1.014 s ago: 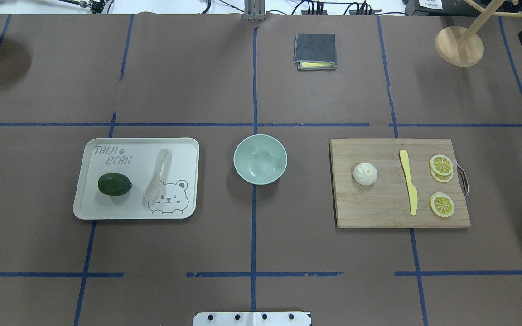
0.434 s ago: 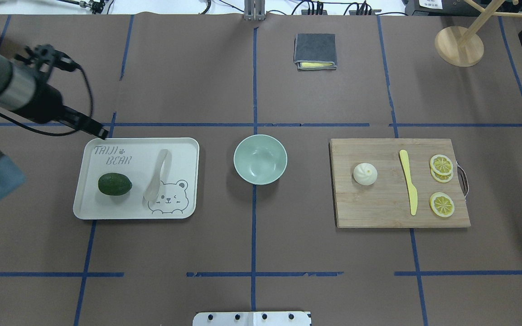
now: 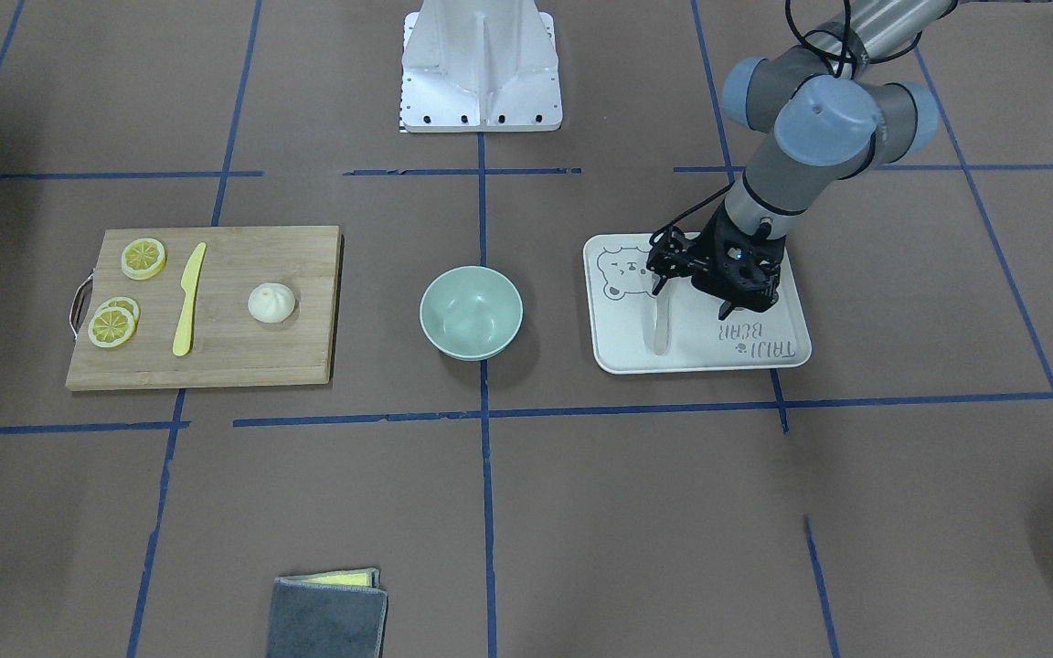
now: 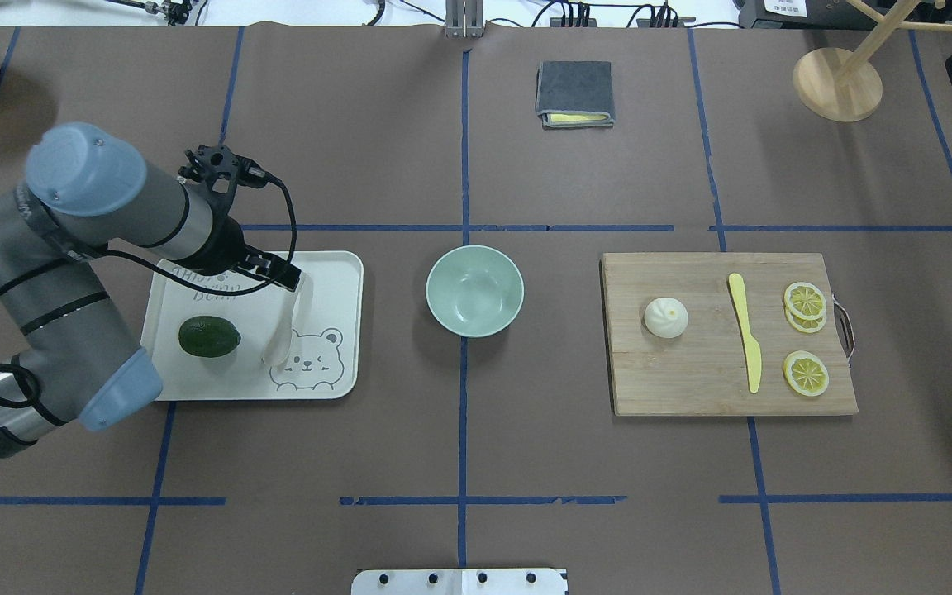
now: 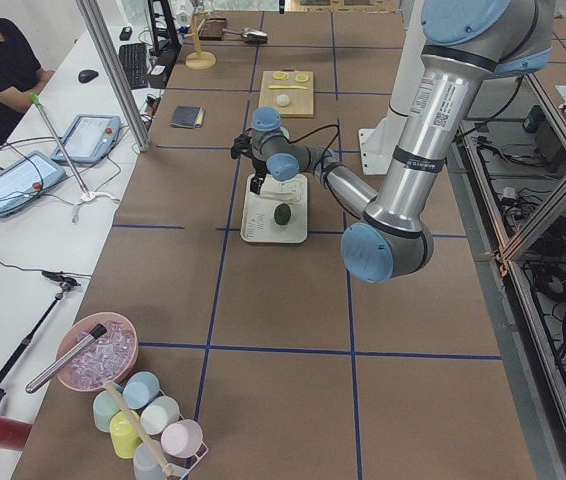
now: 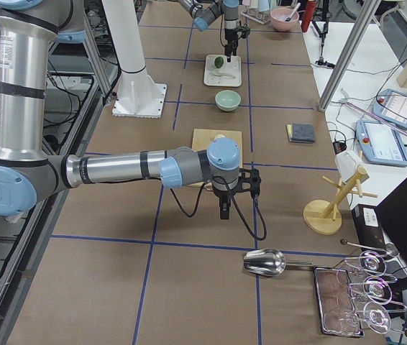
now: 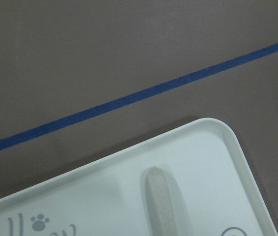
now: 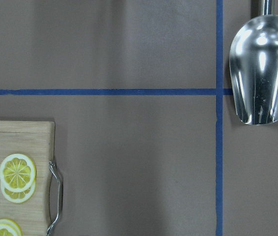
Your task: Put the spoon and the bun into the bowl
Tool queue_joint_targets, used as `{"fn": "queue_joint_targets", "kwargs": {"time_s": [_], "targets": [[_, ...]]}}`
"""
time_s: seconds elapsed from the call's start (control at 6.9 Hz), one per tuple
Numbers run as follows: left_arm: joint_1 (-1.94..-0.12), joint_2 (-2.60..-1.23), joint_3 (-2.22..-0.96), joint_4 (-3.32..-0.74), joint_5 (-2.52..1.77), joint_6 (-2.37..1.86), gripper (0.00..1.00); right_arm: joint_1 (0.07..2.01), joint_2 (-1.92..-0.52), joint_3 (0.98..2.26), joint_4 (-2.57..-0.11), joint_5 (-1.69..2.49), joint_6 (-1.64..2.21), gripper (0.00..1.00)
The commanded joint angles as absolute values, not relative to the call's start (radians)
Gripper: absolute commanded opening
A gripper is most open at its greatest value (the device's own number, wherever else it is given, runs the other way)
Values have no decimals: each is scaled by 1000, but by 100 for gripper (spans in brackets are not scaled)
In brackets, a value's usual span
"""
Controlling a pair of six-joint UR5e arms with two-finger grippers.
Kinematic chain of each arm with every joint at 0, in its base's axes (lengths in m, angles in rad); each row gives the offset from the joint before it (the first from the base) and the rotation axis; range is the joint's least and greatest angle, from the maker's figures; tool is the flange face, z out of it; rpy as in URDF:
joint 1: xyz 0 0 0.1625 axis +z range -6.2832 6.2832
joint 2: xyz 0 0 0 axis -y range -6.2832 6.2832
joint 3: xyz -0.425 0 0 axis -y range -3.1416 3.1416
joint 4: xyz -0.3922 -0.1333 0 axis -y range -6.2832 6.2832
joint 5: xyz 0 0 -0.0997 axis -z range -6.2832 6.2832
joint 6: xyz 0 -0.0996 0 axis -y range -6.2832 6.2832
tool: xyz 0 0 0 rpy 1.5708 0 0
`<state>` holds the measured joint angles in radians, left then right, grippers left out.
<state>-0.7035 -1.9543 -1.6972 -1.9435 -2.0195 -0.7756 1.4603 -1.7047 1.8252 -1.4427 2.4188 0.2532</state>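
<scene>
Overhead exterior view. The left gripper point(image 4: 282, 275) is poised over the handle end of the spoon point(image 4: 286, 326); its jaws are wide apart. The spoon lies on the tray point(image 4: 335, 268), handle toward 12 o'clock, with the avocado point(image 4: 209, 337) at its 9 o'clock. The handle is best pinched across its narrow width from straight above, then lifted clear of the tray rim toward the bowl point(image 4: 443, 281) at 3 o'clock. The bun point(image 4: 666, 317) lies on the cutting board point(image 4: 691, 380), beyond the bowl. The right gripper point(image 6: 223, 208) is out of this view, its jaws open.
</scene>
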Motion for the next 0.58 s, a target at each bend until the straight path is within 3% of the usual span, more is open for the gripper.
{"fn": "queue_joint_targets", "kwargs": {"time_s": [0.0, 0.43], "targets": [[-648, -1971, -1639, -1944, -1909, -782, 95, 1441, -1704, 1822, -1443, 2418, 253, 100], [-635, -1971, -1632, -1944, -1908, -781, 85, 1439, -1704, 1819, -1443, 2421, 256, 100]]}}
